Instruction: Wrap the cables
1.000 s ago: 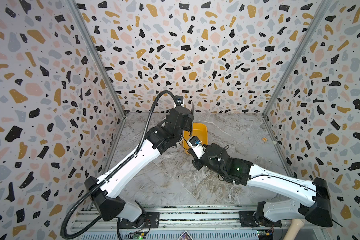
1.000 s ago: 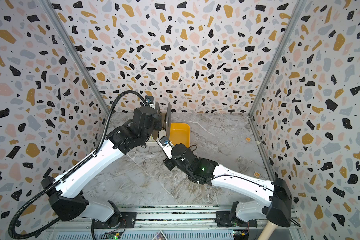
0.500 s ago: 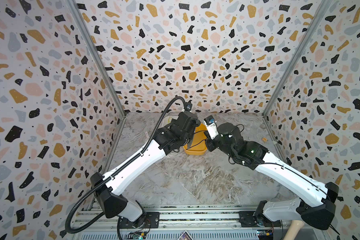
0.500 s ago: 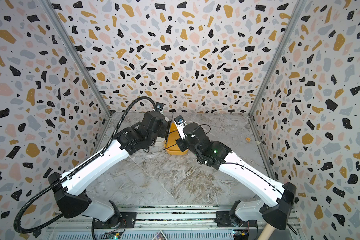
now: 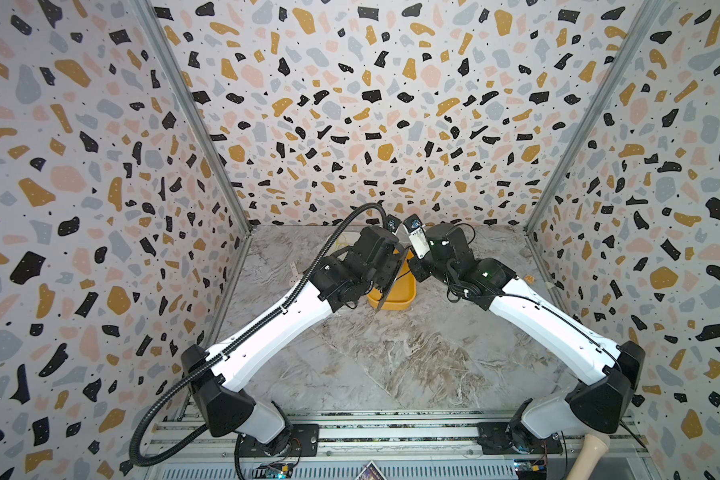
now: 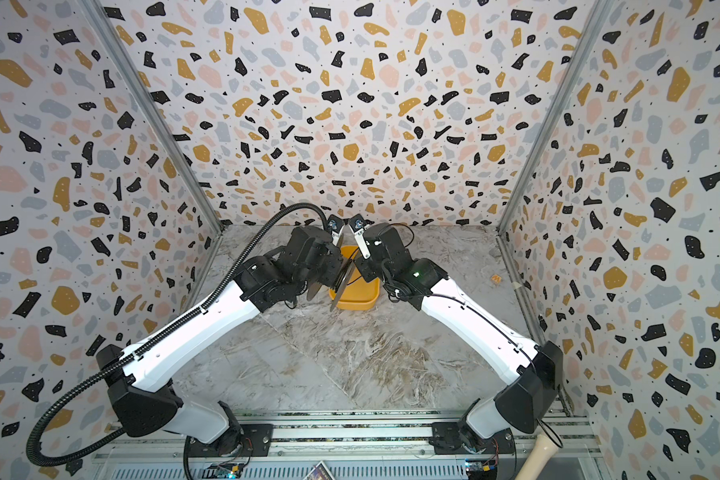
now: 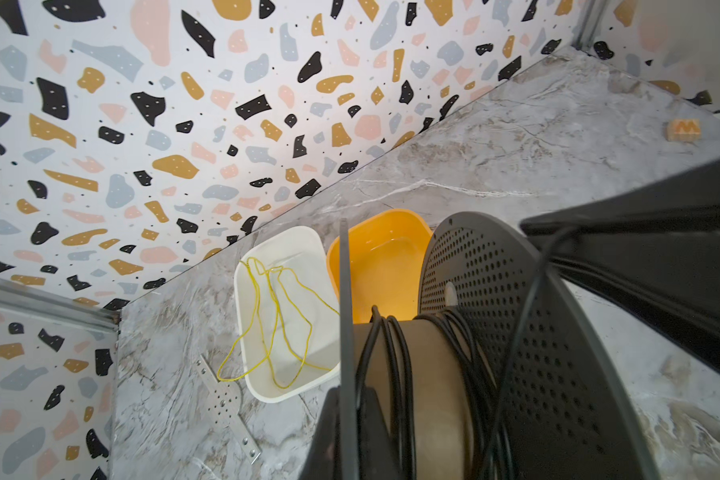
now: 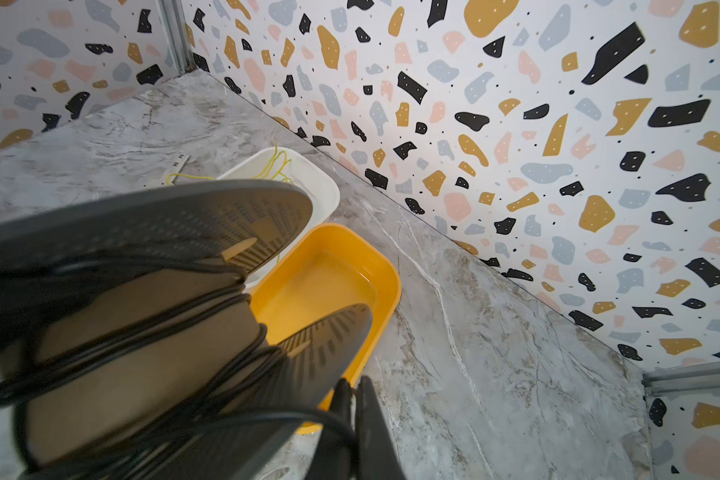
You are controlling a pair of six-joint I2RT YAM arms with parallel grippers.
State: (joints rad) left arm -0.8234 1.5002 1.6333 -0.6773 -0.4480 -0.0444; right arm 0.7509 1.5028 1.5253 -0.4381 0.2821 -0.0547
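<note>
Left wrist only: left gripper [image 7: 347, 401] clamps spool [image 7: 425, 374]; right wrist: right gripper [image 8: 355, 401] pinches cable [image 8: 246, 353].

Grey marbled desk [image 5: 391, 365]. Near the back wall, side by side: a white tray [image 7: 304, 249] and a yellow tray [image 7: 385, 266]. Thin yellow cord [image 7: 262, 332] in the white tray, one loop spilling over its rim onto the desk. Just beside that loop, a perforated metal strip [image 7: 225, 405]. Well apart, by the right wall, a small orange block [image 7: 684, 131].

Terrazzo-patterned walls [image 5: 350, 104]; grey marbled floor [image 5: 391, 365]; silver metal corner posts [image 5: 196, 120]
</note>
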